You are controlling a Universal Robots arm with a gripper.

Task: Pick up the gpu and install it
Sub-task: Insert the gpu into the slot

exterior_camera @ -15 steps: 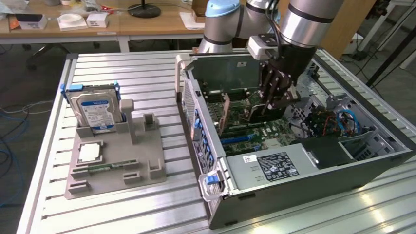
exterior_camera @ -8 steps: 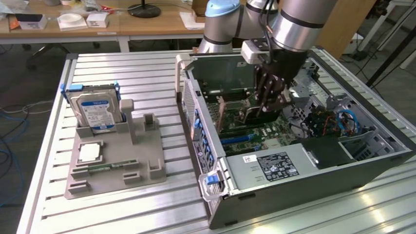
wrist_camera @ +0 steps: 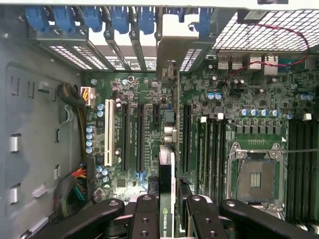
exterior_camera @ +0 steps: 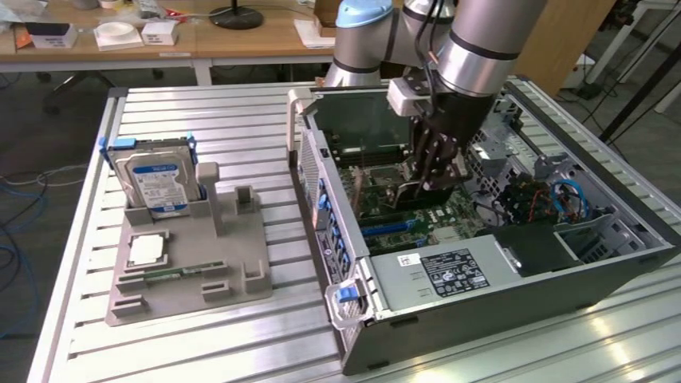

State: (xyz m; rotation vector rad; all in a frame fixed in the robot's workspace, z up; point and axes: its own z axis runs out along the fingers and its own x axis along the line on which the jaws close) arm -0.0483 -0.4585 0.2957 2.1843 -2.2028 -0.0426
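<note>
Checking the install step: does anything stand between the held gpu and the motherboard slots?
Nothing visible does. The gpu, gripped in the jaws, hangs edge-on over the motherboard slots; no cable or card lies across them.

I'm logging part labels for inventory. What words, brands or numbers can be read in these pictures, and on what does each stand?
No text reads clearly enough to quote.
Blue-white label on the hard drive: print too small.
Black label and white sticker on the power supply: too small.
Edge of the gpu, clamped in the gripper: a green logo mark with lettering, blurred.
White printing on the motherboard: too small.
</note>
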